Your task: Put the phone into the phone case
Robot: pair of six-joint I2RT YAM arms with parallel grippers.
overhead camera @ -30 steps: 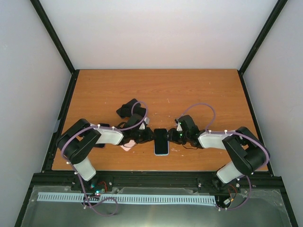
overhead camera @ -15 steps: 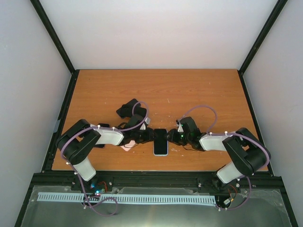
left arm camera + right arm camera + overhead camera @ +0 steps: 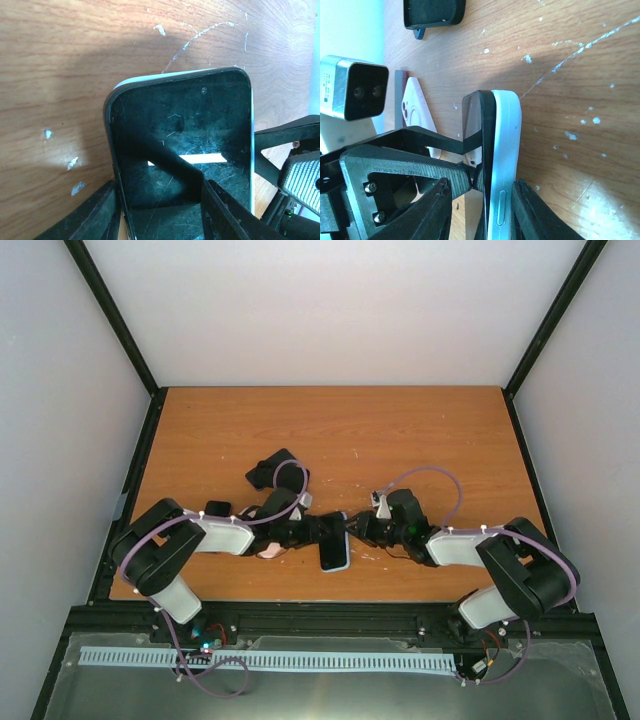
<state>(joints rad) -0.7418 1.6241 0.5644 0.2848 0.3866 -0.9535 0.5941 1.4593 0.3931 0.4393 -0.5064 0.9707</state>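
The phone (image 3: 335,552), with a black screen and a light-blue body, sits tilted near the table's front edge, between the two arms. My right gripper (image 3: 357,529) is part open around it: in the right wrist view the phone (image 3: 502,150) stands edge-on between the jaws of the right gripper (image 3: 482,187). My left gripper (image 3: 325,530) is open. In the left wrist view one finger of the left gripper (image 3: 160,189) is beside the phone's (image 3: 185,125) left edge and the other is over the screen. A white phone case (image 3: 415,115) with camera holes lies flat beyond the left gripper, and shows as a pale shape, the phone case (image 3: 270,550), under the left arm.
A black object (image 3: 275,472) lies on the wooden table (image 3: 400,430) behind the left arm, also seen as the black object (image 3: 434,12) in the right wrist view. A small dark item (image 3: 216,508) sits by the left arm's elbow. Black frame posts edge the table.
The left gripper has opened and reached right over the phone. The phone has gone from lying flat to tilted and has shifted slightly left. The right gripper has moved left with it.
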